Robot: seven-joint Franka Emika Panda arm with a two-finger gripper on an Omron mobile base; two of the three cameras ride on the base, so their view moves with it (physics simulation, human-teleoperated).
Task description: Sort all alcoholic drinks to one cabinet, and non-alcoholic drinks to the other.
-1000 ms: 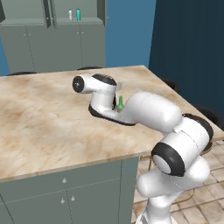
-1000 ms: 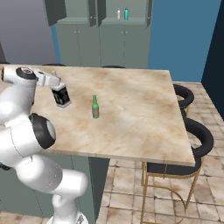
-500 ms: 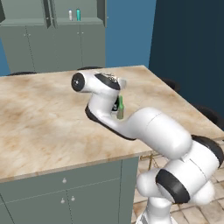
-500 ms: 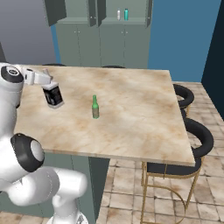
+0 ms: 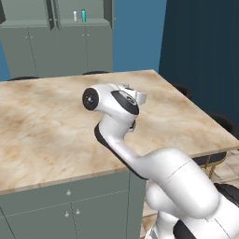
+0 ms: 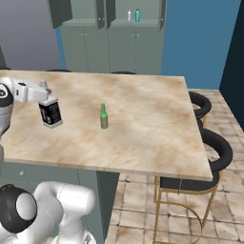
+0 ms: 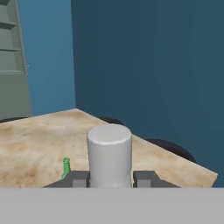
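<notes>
Where the marble tabletop (image 6: 143, 124) spreads out in the right base view, the hand (image 6: 46, 94) sits at about nine o'clock of the picture, clamped on the neck of the square clear bottle (image 6: 50, 113); that bottle stands upright, its body covered by a black label with pale print, its base at or just above the stone, which of the two I cannot tell; in the hand view the bottle's pale grey cap (image 7: 109, 155) rises as a plain round cylinder between the two dark fingertips (image 7: 148, 178), which press in on it from either side; the green glass bottle (image 6: 103, 117) stands upright and alone near the middle of the tabletop, toward three o'clock from the held bottle and well apart from it; it is slim, translucent green, with a narrow neck; in the hand view its top (image 7: 66, 166) shows at about eight o'clock of the cap, partly hidden behind a fingertip; far behind the tabletop, at twelve o'clock, a grey-green cabinet unit (image 6: 109, 47) stands against the blue wall, and on its open shelf the white bottle (image 6: 128, 15) and the teal bottle (image 6: 137, 15) stand upright side by side, close together, too small for more detail; in the left base view the same pair shows at twelve o'clock, white bottle (image 5: 74, 16) left of teal bottle (image 5: 84, 16); two dark round stools (image 6: 215, 148) stand at the tabletop's three o'clock edge.
</notes>
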